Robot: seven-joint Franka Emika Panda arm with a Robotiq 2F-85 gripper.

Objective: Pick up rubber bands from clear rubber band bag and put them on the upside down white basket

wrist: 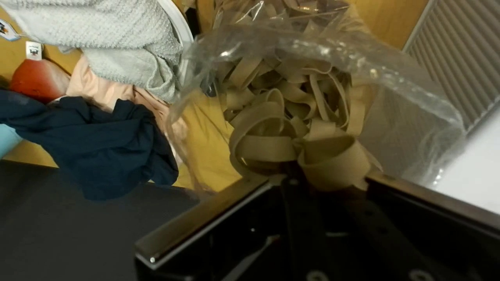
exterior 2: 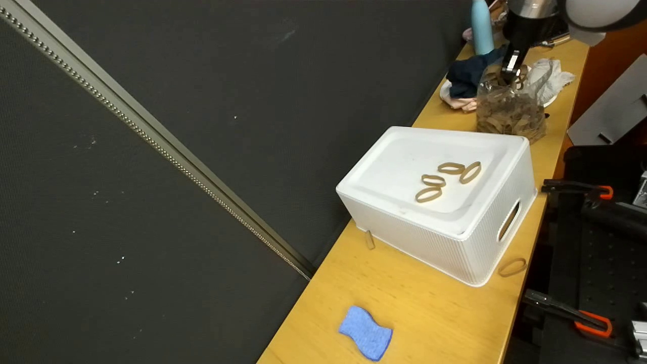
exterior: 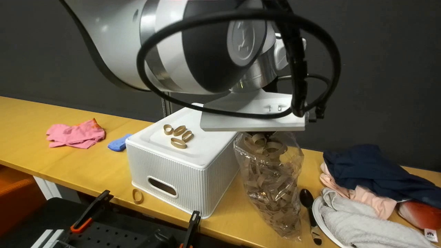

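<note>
robotiq claw (wrist: 324, 178) reaches into the clear plastic bag (wrist: 414, 95), gripping rubber bands; four rubber bands (exterior: 177, 145) lie atop the upturned white basket (exterior: 189, 179), two on the table (exterior: 103, 168), many more left bagged.

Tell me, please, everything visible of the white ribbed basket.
The white rectangular, plastic-looking basket stands upside down on the yellow wooden table. Its visible walls are ribbed; one has an oblong handle slot. Its smooth, round-cornered base faces up, bearing four tan rubber bands. Whether the clear plastic bag beside it touches it is unclear.
</note>
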